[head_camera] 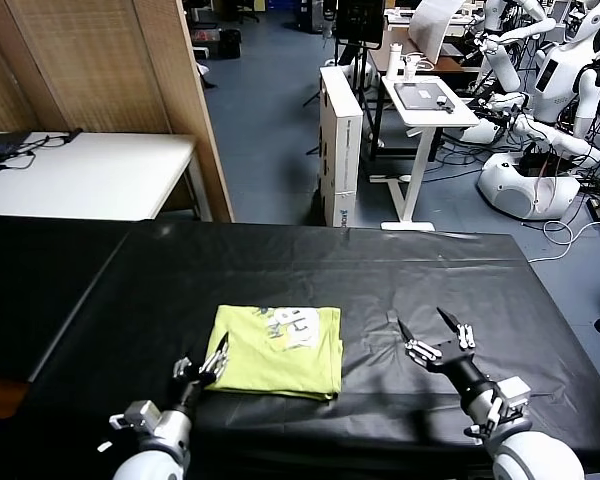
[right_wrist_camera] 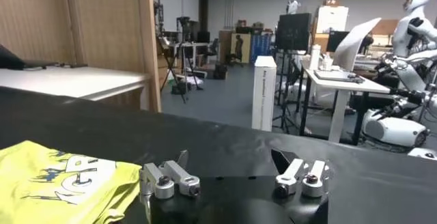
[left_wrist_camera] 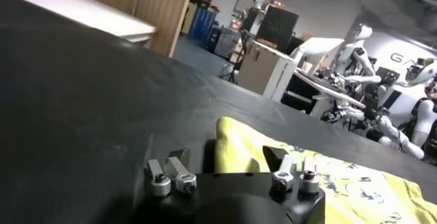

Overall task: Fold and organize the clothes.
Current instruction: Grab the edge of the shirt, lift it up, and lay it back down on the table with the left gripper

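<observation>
The lime yellow-green T-shirt (head_camera: 275,355) lies folded into a rough square on the black table (head_camera: 380,270), with a white and dark print on its top face. My left gripper (head_camera: 202,362) is open at the shirt's front left corner. In the left wrist view the gripper (left_wrist_camera: 227,154) has that corner of the shirt (left_wrist_camera: 355,191) between its spread jaws, which are not closed on it. My right gripper (head_camera: 422,322) is open and empty, well above bare cloth a hand's width right of the shirt. The right wrist view shows the gripper (right_wrist_camera: 230,157) beside the shirt (right_wrist_camera: 61,181).
A white table (head_camera: 90,175) and a wooden partition (head_camera: 120,70) stand behind the table at the left. A white desk (head_camera: 425,100) and several white robots (head_camera: 540,90) stand at the back right. Black cloth surrounds the shirt on all sides.
</observation>
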{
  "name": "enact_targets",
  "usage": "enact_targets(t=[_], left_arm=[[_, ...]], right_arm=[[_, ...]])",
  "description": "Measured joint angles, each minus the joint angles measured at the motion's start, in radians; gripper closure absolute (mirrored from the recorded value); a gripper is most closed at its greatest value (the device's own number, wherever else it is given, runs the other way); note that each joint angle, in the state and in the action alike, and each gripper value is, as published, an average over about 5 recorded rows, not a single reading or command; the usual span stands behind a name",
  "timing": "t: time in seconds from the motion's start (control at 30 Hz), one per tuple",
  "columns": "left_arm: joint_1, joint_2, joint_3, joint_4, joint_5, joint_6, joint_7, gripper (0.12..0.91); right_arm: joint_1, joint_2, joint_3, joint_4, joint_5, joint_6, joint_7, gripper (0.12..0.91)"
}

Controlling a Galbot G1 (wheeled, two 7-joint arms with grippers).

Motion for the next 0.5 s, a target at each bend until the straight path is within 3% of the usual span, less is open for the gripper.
enact_targets(t=[0.1, 0.17, 0.5], left_arm=[[0.0, 0.0, 0.0, -0.004, -0.014, 0.004, 0.001, 0.761], [-0.001, -0.001, 0.0, -0.005, -0.017, 0.006, 0.003, 0.846], [-0.003, 0.004, -0.008, -0.011, -0.009, 0.013, 0.008, 0.871]], right_arm=[[0.0, 0.001, -0.002, -0.002, -0.003, 0.0, 0.0, 0.118], [-0.001, 0.002, -0.003, -0.002, -0.004, 0.0, 0.0, 0.118], [-0.002, 0.004, -0.007, -0.005, -0.009, 0.0, 0.0, 0.118]])
